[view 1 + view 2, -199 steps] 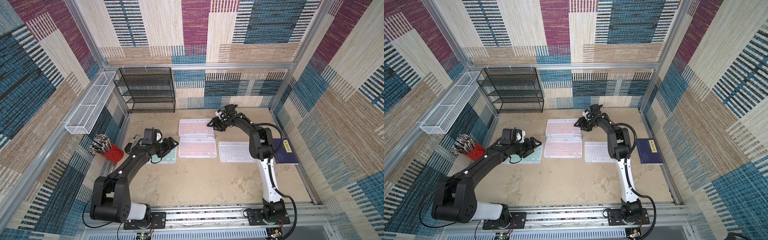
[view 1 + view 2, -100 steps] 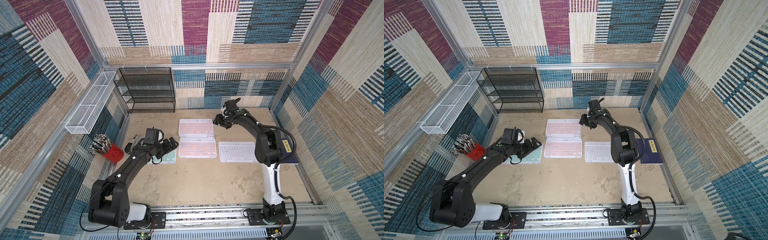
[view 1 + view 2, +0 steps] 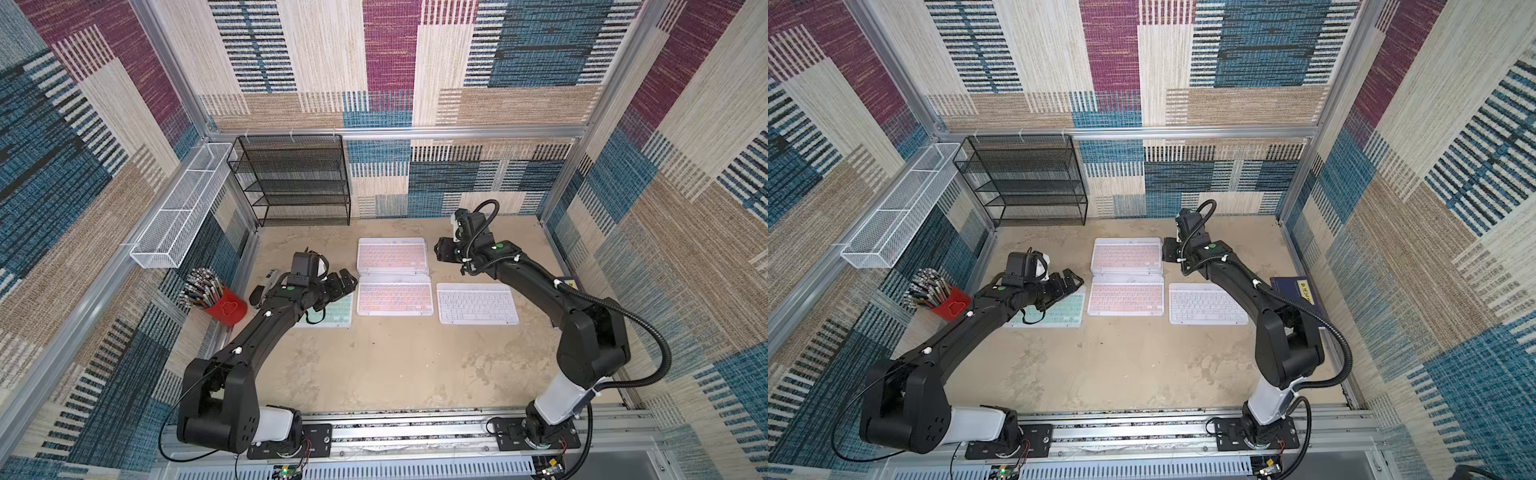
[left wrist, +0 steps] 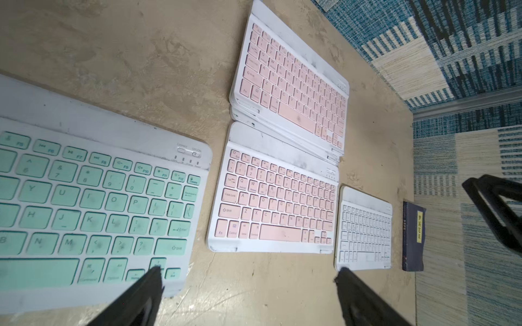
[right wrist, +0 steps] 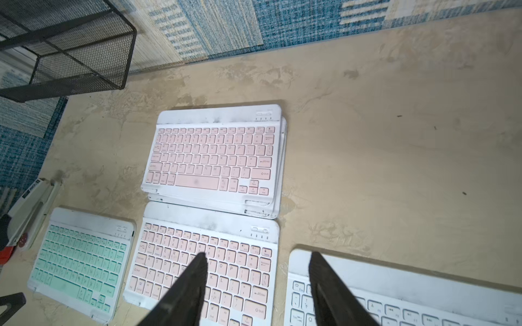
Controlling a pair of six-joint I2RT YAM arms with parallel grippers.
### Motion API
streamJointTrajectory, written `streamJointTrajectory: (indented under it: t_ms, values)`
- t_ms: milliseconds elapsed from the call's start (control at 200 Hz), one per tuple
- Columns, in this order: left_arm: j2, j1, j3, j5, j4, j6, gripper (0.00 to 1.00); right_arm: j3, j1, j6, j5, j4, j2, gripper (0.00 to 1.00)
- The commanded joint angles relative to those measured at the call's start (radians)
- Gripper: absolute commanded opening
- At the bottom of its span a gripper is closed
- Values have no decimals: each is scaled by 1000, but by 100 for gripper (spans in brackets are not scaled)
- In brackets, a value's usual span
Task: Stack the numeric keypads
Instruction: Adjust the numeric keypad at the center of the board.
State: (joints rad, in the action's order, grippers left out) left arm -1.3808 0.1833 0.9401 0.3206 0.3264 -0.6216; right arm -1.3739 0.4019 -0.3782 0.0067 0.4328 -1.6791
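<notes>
A stack of numeric keypads, pink one on top (image 3: pixel 392 255) (image 5: pixel 211 158), lies at the back centre. Just in front of it lies a single pink keypad (image 3: pixel 395 296) (image 4: pixel 276 203), with a white keypad (image 3: pixel 477 303) (image 4: pixel 365 228) to its right and a mint green keypad (image 3: pixel 334 311) (image 4: pixel 93 203) to its left. My left gripper (image 3: pixel 347 284) (image 4: pixel 248 272) hovers open over the mint keypad's right end, holding nothing. My right gripper (image 3: pixel 442 253) (image 5: pixel 258 255) hangs open and empty beside the stack's right edge.
A black mesh shelf (image 3: pixel 299 178) stands at the back left. A white wire basket (image 3: pixel 183 208) hangs on the left wall. A red cup of pens (image 3: pixel 220 307) and a stapler (image 3: pixel 266 284) sit left of the mint keypad. A dark blue book (image 3: pixel 1298 291) lies at the right wall.
My left gripper has opened wider over the mint keypad. The right arm's elbow has swung right and toward the front, while its gripper stayed beside the stack.
</notes>
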Motion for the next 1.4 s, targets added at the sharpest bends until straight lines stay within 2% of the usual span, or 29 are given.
streamJointTrajectory:
  t_ms: [0, 160, 260, 416, 751, 1032, 1397]
  values:
    - [0, 2, 17, 23, -15, 19, 99, 43, 27, -61, 32, -28, 24, 58]
    - [-12, 18, 73, -2, 51, 54, 99, 33, 106, -91, 101, 18, -21, 58]
    - [-24, 28, 95, -17, 69, 69, 98, 50, 119, -171, 122, 25, -37, 58]
    - [-48, 64, 98, -74, 68, 77, 97, 69, 129, -244, 110, 48, -52, 59]
    - [-175, 129, 115, -90, 28, 60, 96, 65, 195, -315, 80, 82, -137, 60]
    - [-265, 145, 153, -89, 16, 70, 95, 98, 194, -285, 101, 46, -157, 72]
    - [-326, 156, 184, -90, 5, 74, 95, 65, 193, -268, 89, 40, -233, 69]
